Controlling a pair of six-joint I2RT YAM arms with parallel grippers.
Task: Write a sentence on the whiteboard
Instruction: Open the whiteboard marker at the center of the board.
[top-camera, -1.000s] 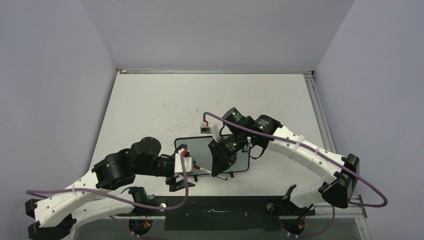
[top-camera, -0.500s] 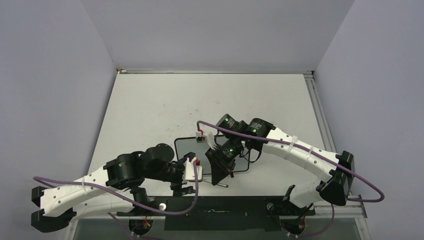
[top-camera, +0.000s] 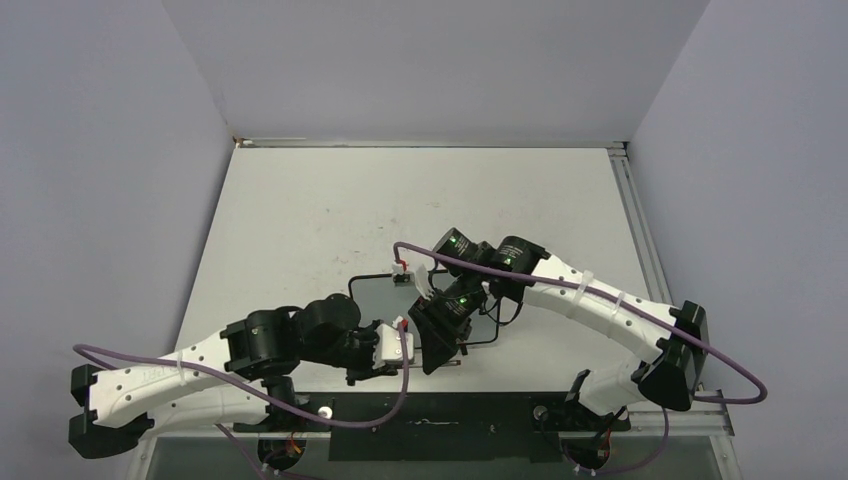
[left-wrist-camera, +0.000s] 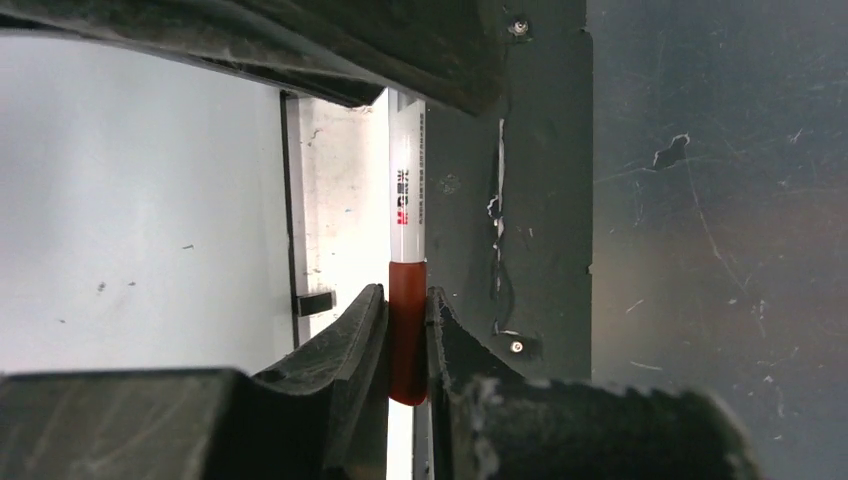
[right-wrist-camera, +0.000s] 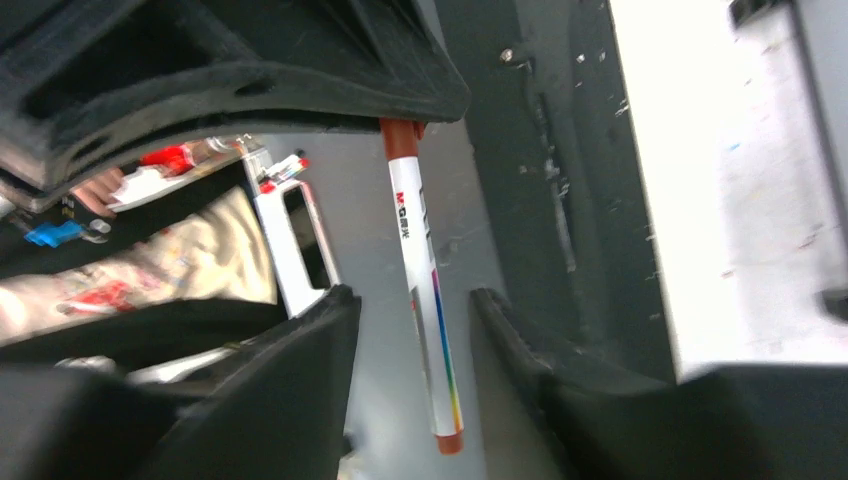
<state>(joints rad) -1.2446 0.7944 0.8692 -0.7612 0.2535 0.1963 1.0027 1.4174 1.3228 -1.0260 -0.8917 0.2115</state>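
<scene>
Left wrist: marker (left-wrist-camera: 407, 200) parallels whiteboard (left-wrist-camera: 130, 200) edge, cap between fingers (left-wrist-camera: 345, 340).

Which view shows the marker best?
Right wrist: the marker shows almost whole, cap to tail. Left wrist shows only its cap half, clamped in the left gripper. The top view mostly hides it.

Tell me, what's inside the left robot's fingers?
The red end of a marker, squeezed between the left fingers. Its white barrel sticks out. In the left wrist view, its far end hides behind the right fingers.
</scene>
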